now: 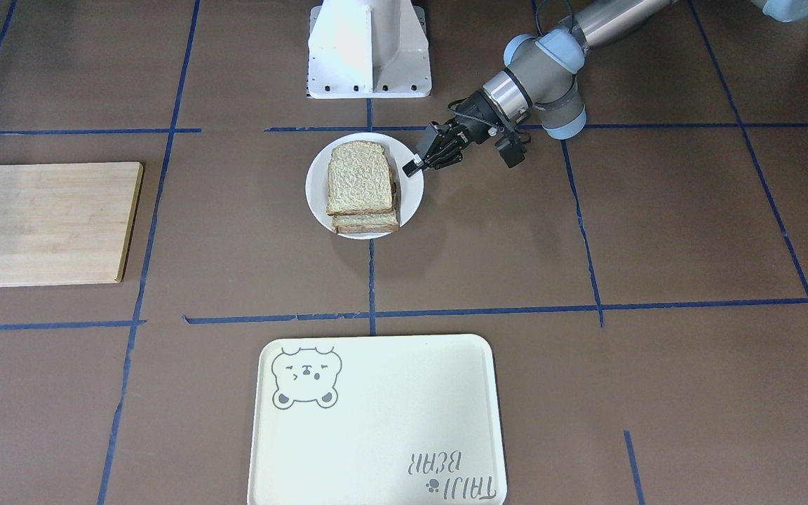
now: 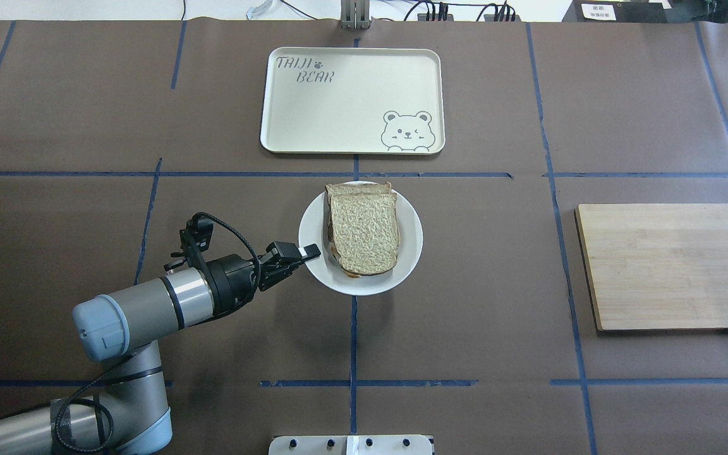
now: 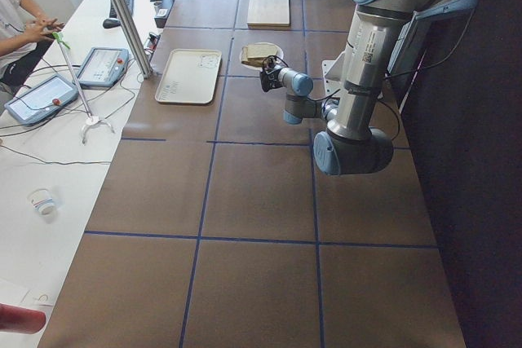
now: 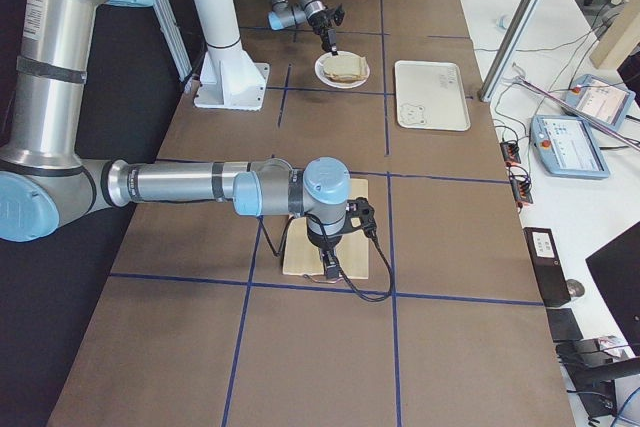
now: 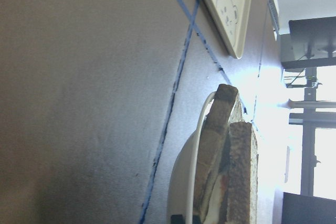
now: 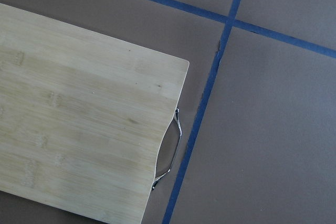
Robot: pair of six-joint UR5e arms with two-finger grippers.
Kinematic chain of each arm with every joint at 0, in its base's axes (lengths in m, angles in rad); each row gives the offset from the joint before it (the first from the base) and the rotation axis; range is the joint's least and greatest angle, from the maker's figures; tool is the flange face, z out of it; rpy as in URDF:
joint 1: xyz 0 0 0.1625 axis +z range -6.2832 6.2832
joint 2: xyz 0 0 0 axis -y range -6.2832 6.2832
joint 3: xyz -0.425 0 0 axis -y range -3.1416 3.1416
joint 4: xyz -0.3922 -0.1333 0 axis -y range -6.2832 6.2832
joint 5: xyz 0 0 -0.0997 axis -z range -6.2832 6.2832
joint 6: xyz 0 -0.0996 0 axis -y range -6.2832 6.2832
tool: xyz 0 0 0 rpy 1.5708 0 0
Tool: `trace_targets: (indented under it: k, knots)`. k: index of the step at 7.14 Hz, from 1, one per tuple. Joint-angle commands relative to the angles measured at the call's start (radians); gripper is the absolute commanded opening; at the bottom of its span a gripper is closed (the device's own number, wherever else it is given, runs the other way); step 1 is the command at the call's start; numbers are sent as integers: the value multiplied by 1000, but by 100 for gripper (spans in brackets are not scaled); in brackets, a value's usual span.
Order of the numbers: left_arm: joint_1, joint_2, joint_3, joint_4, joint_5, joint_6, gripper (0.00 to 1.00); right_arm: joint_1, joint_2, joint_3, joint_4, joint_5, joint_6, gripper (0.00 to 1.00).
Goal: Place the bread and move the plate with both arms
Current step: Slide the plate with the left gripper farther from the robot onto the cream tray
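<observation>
The bread (image 2: pixel 364 230) lies speckled side up on top of a stacked sandwich on the small white plate (image 2: pixel 409 240), held up above the middle of the table. My left gripper (image 2: pixel 309 253) reaches in from the plate's left side, its fingers close together on the rim. The front view shows the same: gripper (image 1: pixel 412 168), bread (image 1: pixel 360 177), plate (image 1: pixel 316 189). The left wrist view shows the plate's rim (image 5: pixel 184 182) and the bread (image 5: pixel 242 177) edge-on. My right gripper (image 4: pixel 330 269) hangs over the near edge of the wooden board; I cannot tell whether it is open or shut.
A wooden cutting board (image 2: pixel 670 265) lies to the right, its metal handle (image 6: pixel 170 150) in the right wrist view. The cream bear tray (image 2: pixel 351 101) lies beyond the plate. The white base block (image 1: pixel 369 49) stands at the robot's side. Blue tape lines cross the brown table.
</observation>
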Motion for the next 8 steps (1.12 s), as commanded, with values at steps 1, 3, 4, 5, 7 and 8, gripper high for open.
trace_targets:
  k: [1,3,4,5,7,8]
  knots:
    - [-93,-88,130,-3,57,-164,2,0,0,0,0,1,0,100]
    - [-211,-245,383,-3,55,-252,2,0,0,0,0,-1,0,100]
    - [-248,-357,545,-3,52,-259,2,0,2,0,0,-1,0,100]
    - [-274,-439,676,-2,48,-306,2,0,3,0,0,-1,0,100]
    - [-283,-579,882,1,37,-308,2,0,3,0,2,-2,12,100]
    - [-283,-587,898,1,19,-308,4,0,5,-2,5,-2,20,100]
